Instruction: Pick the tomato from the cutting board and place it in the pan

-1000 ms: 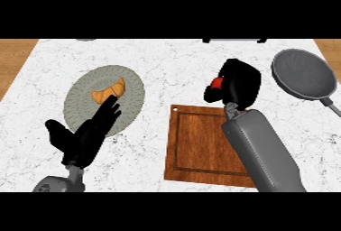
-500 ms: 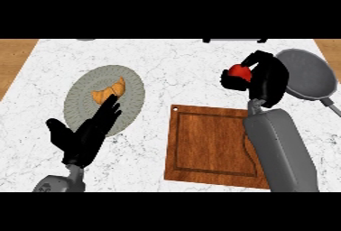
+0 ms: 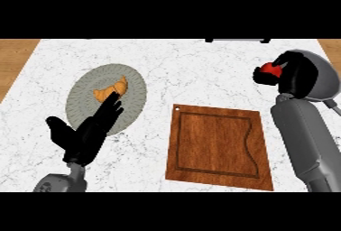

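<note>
**Mia:** Where is the small round red tomato (image 3: 269, 68)?

**Ben:** It is in the black right hand (image 3: 293, 76). The fingers are curled round it, so only a bit of red shows at the top.

**Mia:** Is it in the round grey metal pan (image 3: 326, 79) yet?

**Ben:** The hand and the tomato are up at the pan's left edge, near the far right side of the white marble table (image 3: 200, 67). I cannot tell if the tomato touches the pan.

**Mia:** And the brown wooden cutting board (image 3: 220, 144)?

**Ben:** It lies flat on the table, a bit tilted, below and to the left of the hand. The grey right forearm (image 3: 306, 135) goes up along its right side.

**Mia:** What about the black left hand (image 3: 86, 133)?

**Ben:** It rests open at the lower left. Its fingers are straight and hold nothing. The tips lie over the middle of the round grey plate (image 3: 83, 90).

**Mia:** Is there food on the plate?

**Ben:** Yes, a golden brown curved croissant (image 3: 110, 91). It sits just above the fingertips.
</note>
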Controlling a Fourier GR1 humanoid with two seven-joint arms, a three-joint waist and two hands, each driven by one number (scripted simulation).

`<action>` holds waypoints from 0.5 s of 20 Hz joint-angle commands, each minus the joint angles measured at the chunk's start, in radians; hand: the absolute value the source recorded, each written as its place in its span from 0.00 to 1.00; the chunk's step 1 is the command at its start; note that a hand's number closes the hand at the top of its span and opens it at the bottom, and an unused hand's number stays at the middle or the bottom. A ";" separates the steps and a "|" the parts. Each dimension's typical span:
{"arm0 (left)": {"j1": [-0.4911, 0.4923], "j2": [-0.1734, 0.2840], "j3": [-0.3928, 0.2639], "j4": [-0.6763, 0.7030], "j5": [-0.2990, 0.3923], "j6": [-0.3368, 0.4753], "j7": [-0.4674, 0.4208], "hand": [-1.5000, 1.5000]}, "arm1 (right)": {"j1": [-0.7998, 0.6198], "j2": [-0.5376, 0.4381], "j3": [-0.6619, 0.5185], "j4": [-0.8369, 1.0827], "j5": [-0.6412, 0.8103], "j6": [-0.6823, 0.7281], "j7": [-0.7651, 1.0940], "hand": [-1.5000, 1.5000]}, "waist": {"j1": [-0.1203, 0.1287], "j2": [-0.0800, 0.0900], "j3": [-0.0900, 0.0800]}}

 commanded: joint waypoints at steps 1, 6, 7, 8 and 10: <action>-0.018 -0.015 -0.004 0.000 -0.013 0.004 0.005 0.50 | -0.092 -0.079 -0.093 0.223 -0.038 -0.123 -0.116 1.00 | 0.015 0.006 0.001; -0.023 -0.032 -0.016 0.026 -0.034 0.003 -0.020 0.50 | -0.099 -0.176 -0.168 0.365 -0.040 -0.280 -0.180 1.00 | 0.028 0.015 0.002; -0.067 -0.037 0.004 0.060 -0.009 -0.003 0.012 0.50 | -0.094 -0.178 -0.184 0.383 -0.074 -0.302 -0.232 1.00 | 0.019 0.014 0.002; 0.015 -0.022 -0.025 0.029 -0.023 -0.035 -0.035 0.50 | -0.113 -0.200 -0.214 0.389 -0.100 -0.315 -0.232 1.00 | 0.031 0.014 0.003; 0.011 -0.028 -0.022 -0.004 -0.022 -0.011 -0.002 0.50 | -0.077 -0.206 -0.245 0.423 -0.150 -0.370 -0.331 1.00 | 0.030 0.013 0.004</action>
